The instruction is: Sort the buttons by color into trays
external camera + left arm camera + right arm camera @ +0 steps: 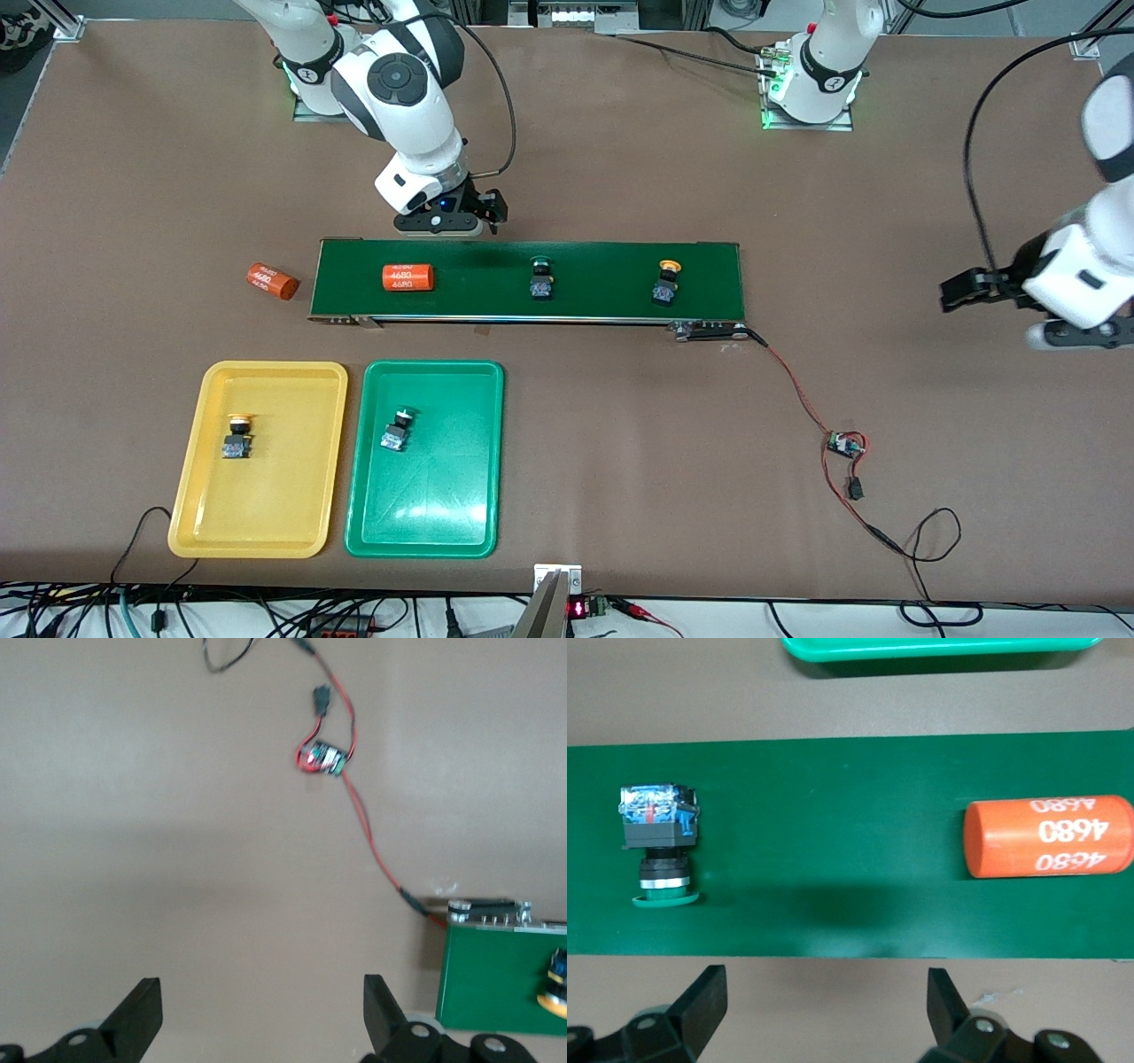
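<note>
Two push-button switches remain on the long dark-green conveyor belt [532, 281]: the green-capped button [541, 278] at mid-belt and the yellow-capped button [665, 282] nearer the left arm's end. One button already lies in the yellow plastic tray [199, 478], one in the green plastic tray [478, 461].

The right gripper [449, 221] hovers at the belt's edge farthest from the front camera, fingers spread, empty. It is the nearer tool to the green-capped button, which lies along the belt toward the left arm's end, long axis across the belt.

The left gripper [970, 291] moves over bare table, fingers spread, empty
</note>
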Available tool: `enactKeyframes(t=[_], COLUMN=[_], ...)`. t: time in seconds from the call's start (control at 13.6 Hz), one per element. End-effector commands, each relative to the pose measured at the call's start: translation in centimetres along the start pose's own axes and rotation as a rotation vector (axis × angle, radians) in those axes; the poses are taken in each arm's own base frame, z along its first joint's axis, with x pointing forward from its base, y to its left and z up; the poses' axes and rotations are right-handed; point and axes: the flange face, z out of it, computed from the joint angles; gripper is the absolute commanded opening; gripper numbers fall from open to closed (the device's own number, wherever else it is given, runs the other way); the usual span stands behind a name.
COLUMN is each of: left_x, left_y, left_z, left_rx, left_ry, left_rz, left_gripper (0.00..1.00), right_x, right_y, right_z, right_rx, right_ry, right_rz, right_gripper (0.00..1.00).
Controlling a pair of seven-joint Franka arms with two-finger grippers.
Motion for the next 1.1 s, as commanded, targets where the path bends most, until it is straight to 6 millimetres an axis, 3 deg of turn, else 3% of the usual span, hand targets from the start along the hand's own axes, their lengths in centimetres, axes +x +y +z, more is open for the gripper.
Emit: enactKeyframes(t=[0.0,0.22,0.44,0.73,1.03], left_x=[-1.6,-2.5,-4.6,-4.6,-3.3], left_y=[-0.6,-0.9,0.9,2.3,2.8], left_z=[-3.5,-6.0,-7.0,-6.4,-4.4], left_rx=[-0.024,-0.023,-0.018,-0.011,-0.023], left_ry=[-0.029,-0.001,-0.009,-0.011,-0.039], left_rz=[0.001,-0.003,-0.005,0.018,0.026], left_gripper=[1.0,1.0,1.0,1.0,1.0], right_x=[0.2,0.3,0.7,1.3,1.3], right_y=[-0.9,-1.0,-2.6,-3.3,-3.4], right_z=[1.0,1.5,2.7,3.6,4.2], right_rx=[0.026,0.027,0.037,0.014,0.003], right_ry=[0.007,0.009,-0.009,0.019,0.023], right_rz=[0.04,0.029,0.028,0.04,0.029], right_gripper=[1.0,1.0,1.0,1.0,1.0])
